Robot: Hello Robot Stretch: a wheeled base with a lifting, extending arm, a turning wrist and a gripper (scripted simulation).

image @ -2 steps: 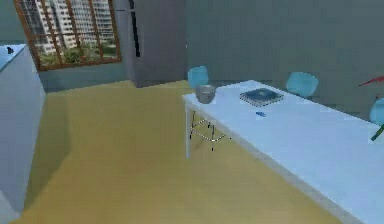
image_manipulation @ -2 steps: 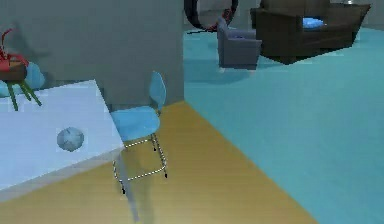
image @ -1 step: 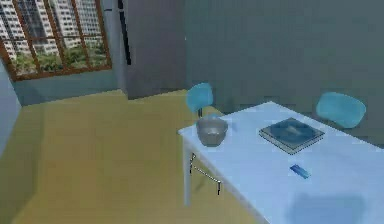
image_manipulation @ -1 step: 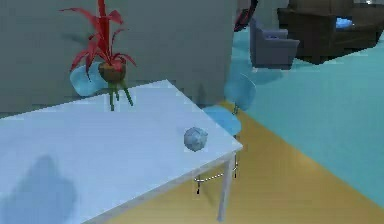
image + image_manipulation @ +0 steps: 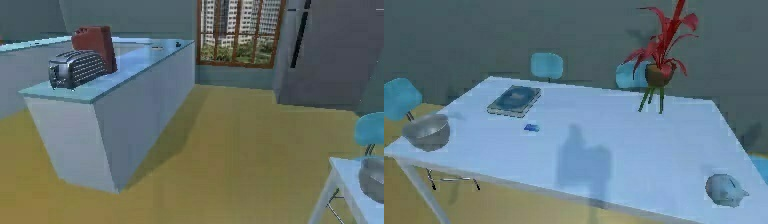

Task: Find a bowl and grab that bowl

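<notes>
At the left corner of the white table [image 5: 684, 140] a grey bowl [image 5: 428, 131] is sitting, a blue book [image 5: 515, 99] lying nearby. I cannot tell the gripper's state.

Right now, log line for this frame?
bowl: grey, on table, left corner in arm side view | status: not yet grabbed | nearby: book, red plant | forward view: toaster on counter
</notes>
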